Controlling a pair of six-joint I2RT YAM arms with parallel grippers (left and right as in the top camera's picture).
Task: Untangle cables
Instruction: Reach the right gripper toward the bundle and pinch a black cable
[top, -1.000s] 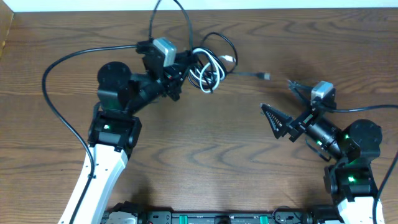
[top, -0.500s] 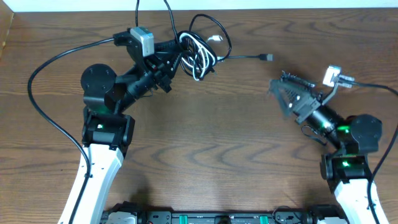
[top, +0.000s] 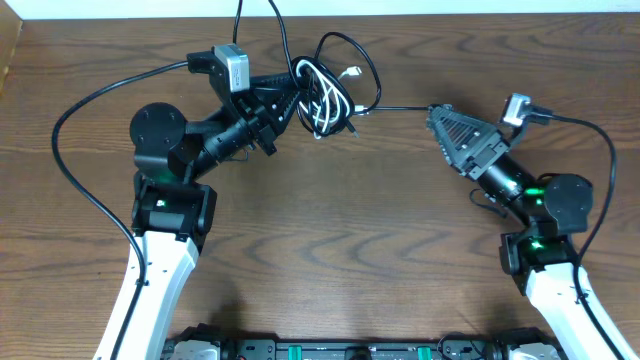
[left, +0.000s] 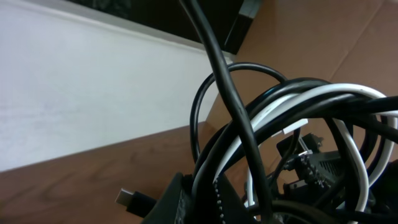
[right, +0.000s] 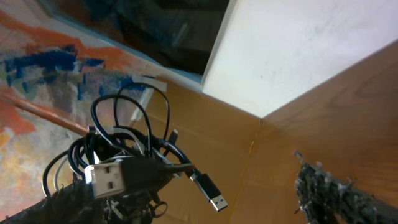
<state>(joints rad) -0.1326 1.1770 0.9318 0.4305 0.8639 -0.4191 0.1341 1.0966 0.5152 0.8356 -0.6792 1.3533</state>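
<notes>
Wood-grain surface (top: 330, 250), white wall along its far edge.

Cables (top: 325, 95): one tangled bunch at the far middle, lifted off the wood. It sits right at the tip of the left pincer (top: 285, 100), which is clamped shut on the loops.

One black strand (top: 400, 108) runs from the bunch rightward to the tip of the right pincer (top: 442, 122). That pincer's jaws stand wide apart and grip nothing.

Right wrist view: silver plug (right: 112, 177) just beside one finger, black plug (right: 211, 198) hanging loose between the two fingers.

Count: two arms, two pincers. One white cord (left: 280, 109), looped several times. Black cords number more than one, but they are too knotted to count exactly. At least three plug ends seen clearly.
</notes>
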